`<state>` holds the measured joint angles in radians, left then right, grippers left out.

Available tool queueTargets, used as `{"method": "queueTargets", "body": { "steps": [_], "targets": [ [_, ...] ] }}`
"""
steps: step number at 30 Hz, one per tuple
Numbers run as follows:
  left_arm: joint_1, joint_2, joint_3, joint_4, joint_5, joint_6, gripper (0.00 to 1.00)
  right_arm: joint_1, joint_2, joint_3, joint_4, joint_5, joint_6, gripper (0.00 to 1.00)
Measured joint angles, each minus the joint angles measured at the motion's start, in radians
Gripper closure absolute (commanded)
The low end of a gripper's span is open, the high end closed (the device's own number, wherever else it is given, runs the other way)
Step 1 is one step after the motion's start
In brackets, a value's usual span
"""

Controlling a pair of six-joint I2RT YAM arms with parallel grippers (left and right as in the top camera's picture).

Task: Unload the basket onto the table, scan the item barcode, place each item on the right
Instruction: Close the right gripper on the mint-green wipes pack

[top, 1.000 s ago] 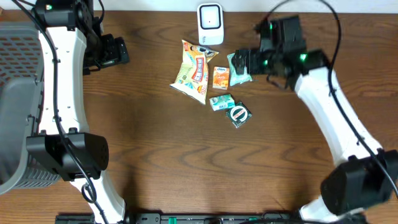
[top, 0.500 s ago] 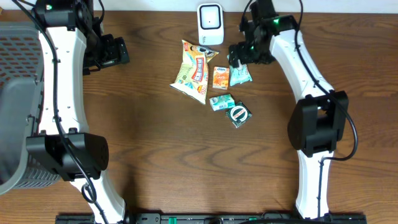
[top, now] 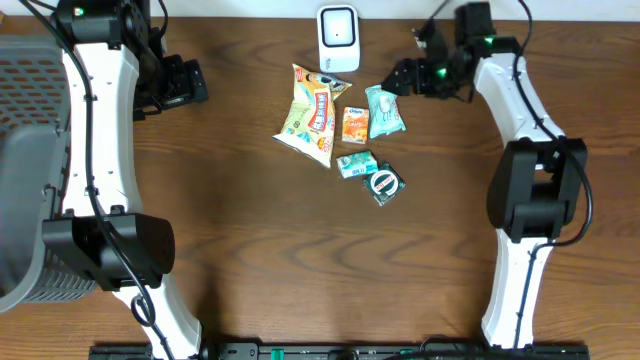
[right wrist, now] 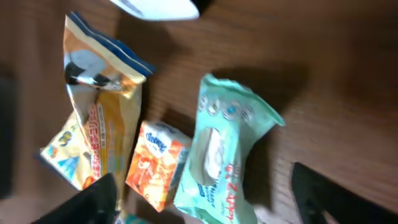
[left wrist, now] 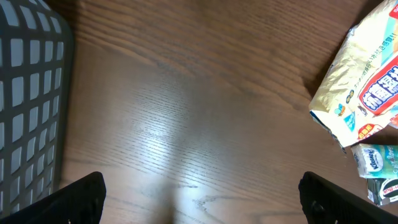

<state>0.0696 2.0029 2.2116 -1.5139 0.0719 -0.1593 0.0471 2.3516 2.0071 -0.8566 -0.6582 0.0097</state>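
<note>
Hovering with its fingers spread wide and gripping nothing, the right end effector [top: 398, 80] sits just beside the teal packet [top: 385, 110]. The packet lies flat on the desk [top: 300, 250] just ahead of the fingertips, with an orange packet [top: 354, 125] just beyond it. The left end effector [top: 190, 85], equally wide and holding nothing, hangs well apart from the packets. A grey basket [top: 30, 90] stands to the left of it, and its contents cannot be made out.

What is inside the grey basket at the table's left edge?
Overhead, the basket shows only its own grey mesh wall and floor, no item. The left arm covers its right side, and the frame cuts off its left part.
</note>
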Motion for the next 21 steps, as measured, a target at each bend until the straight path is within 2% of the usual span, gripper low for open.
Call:
{"method": "queueTargets", "body": {
  "steps": [4, 6, 7, 9, 10, 12, 14, 21],
  "targets": [
    [0.000, 0.000, 0.000, 0.000, 0.000, 0.000, 0.02, -0.050, 0.113, -0.034, 0.002, -0.129, -0.005, 0.32],
    [0.000, 0.000, 0.000, 0.000, 0.000, 0.000, 0.02, -0.053, 0.129, -0.035, -0.001, -0.203, -0.014, 0.33],
    [0.000, 0.000, 0.000, 0.000, 0.000, 0.000, 0.02, -0.051, 0.129, -0.035, -0.006, -0.212, -0.020, 0.37],
    [0.000, 0.000, 0.000, 0.000, 0.000, 0.000, 0.02, -0.045, 0.137, -0.035, -0.010, -0.230, -0.029, 0.49],
    [0.000, 0.000, 0.000, 0.000, 0.000, 0.000, 0.02, -0.041, 0.145, -0.035, -0.014, -0.241, -0.042, 0.61],
    [0.000, 0.000, 0.000, 0.000, 0.000, 0.000, 0.02, -0.036, 0.154, -0.036, -0.021, -0.250, -0.045, 0.69],
    [0.000, 0.000, 0.000, 0.000, 0.000, 0.000, 0.02, -0.029, 0.162, -0.040, -0.030, -0.254, -0.051, 0.98],
    [0.000, 0.000, 0.000, 0.000, 0.000, 0.000, 0.02, -0.023, 0.163, -0.040, -0.058, -0.259, -0.058, 0.99]
  ]
}}
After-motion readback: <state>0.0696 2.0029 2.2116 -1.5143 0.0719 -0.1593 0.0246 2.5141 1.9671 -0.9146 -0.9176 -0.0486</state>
